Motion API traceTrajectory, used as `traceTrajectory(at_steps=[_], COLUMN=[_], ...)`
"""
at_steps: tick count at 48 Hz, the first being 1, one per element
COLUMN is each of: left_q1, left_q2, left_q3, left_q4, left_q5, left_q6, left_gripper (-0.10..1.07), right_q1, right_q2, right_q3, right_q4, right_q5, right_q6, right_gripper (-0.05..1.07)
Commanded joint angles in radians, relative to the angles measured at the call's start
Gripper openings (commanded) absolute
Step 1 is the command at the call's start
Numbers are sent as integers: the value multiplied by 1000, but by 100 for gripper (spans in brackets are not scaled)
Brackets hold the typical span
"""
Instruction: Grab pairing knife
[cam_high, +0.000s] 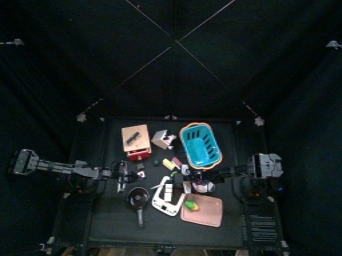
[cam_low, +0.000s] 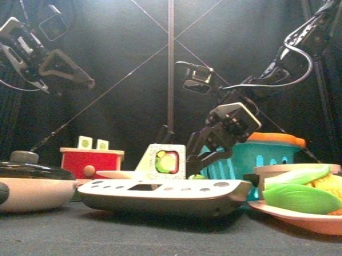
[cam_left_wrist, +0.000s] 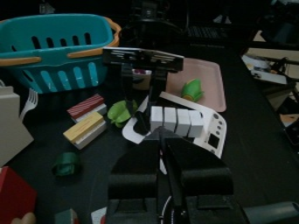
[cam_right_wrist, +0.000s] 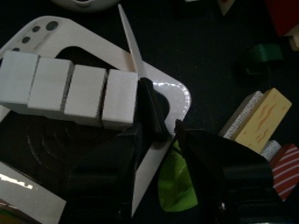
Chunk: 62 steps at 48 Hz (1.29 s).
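The paring knife (cam_right_wrist: 131, 48) has a white blade and a black handle. It lies over a white holder (cam_right_wrist: 65, 87) with several white blocks. In the right wrist view my right gripper (cam_right_wrist: 158, 114) is open around the knife's handle. The front view shows this gripper (cam_low: 214, 150) hanging low over the holder (cam_low: 160, 195). The left wrist view shows the same gripper (cam_left_wrist: 142, 103) from across the table, above the holder (cam_left_wrist: 181, 122). My left gripper (cam_left_wrist: 163, 156) is raised at the left (cam_low: 47, 65), jaws together and empty.
A blue basket with an orange rim (cam_high: 198, 145) stands at the back. A pink cutting board (cam_high: 203, 212) holds green food. A red box (cam_high: 134, 137) and a black pan (cam_high: 138, 200) sit on the left. Small toy foods (cam_left_wrist: 84, 129) lie scattered.
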Motion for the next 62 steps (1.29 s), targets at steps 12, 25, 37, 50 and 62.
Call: traceTrajectory(at_steps=[12, 25, 37, 50, 62], left_q1=[-2, -2, 0, 0, 0], left_q2=[0, 0, -2, -12, -11], left_q3=[-6, -6, -17, -17, -14], left_q4=[-3, -3, -3, 0, 0], left_q5=[-8, -8, -8, -15, -37], left_q6=[0, 0, 0, 5, 5], left_gripper=[43, 43, 43, 43, 43], right_q1=[-2, -8, -44, -40, -25], right_q2=[-9, -38, -146, -249, -281], right_q3=[-23, -21, -21, -11, 3], right_q4=[-2, 0, 11, 46, 100], right_q5=[5, 23, 38, 38, 38], right_q6=[-3, 2, 5, 6, 5], right_gripper=[65, 54, 54, 54, 54])
